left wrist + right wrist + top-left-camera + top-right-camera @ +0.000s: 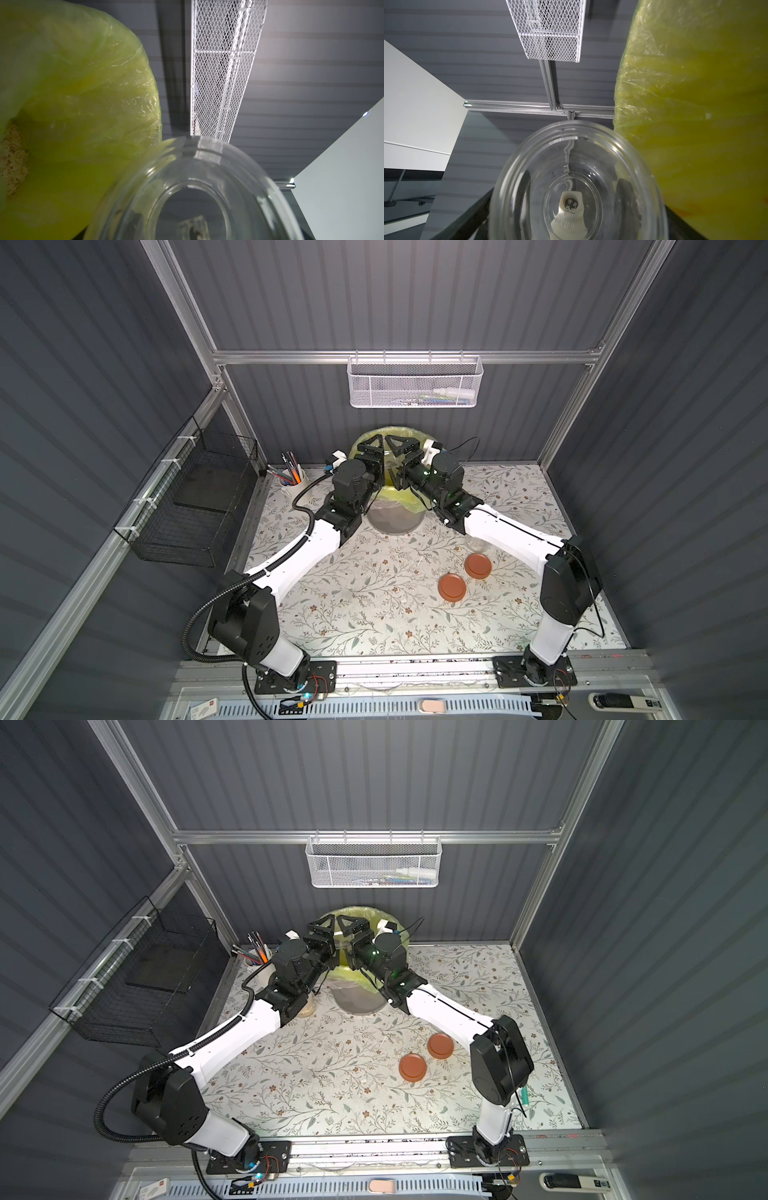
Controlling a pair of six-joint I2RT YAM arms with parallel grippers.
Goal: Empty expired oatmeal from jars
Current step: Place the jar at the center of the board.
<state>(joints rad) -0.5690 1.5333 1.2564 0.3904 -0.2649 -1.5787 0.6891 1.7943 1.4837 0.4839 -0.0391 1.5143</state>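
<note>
Both arms reach over the grey bin [392, 522] lined with a yellow-green bag [406, 494]. My left gripper [371, 446] is shut on a clear glass jar [207, 176], lidless and looking empty, with its mouth close to the bag. My right gripper [402, 446] is open around the same jar [577, 158]; dark fingers [627, 197] show through its glass. Pale oatmeal [13, 158] lies inside the bag. Two terracotta lids [452, 587] [478, 566] lie on the table. What looks like another jar with pale contents [306, 1009] peeks from under my left forearm.
A white pen cup [291, 482] stands left of the bin. A black wire basket [195, 506] hangs on the left wall and a white mesh basket [413, 383] on the back rail above the bin. The floral tabletop [353, 597] stretches in front.
</note>
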